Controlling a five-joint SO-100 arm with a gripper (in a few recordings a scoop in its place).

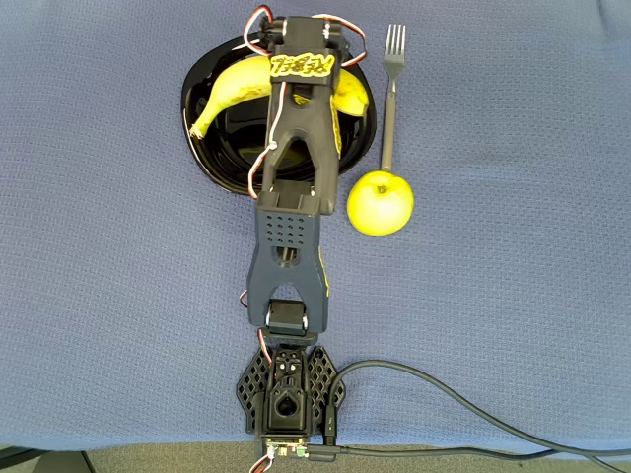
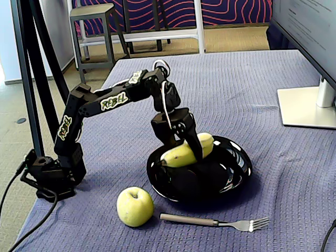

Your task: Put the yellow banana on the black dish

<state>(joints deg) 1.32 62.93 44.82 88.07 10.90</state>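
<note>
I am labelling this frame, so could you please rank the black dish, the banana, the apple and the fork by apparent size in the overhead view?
1. black dish, partly hidden by the arm
2. yellow banana and fork: similar in length, so unranked
3. apple

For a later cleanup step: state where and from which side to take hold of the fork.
Grip the fork at mid-handle, coming straight down from above with the pincer fingers across its narrow width. It lies flat on the cloth, and the handle is straight and thin there. The apple sits close to the handle's end, so stay nearer the middle.
</note>
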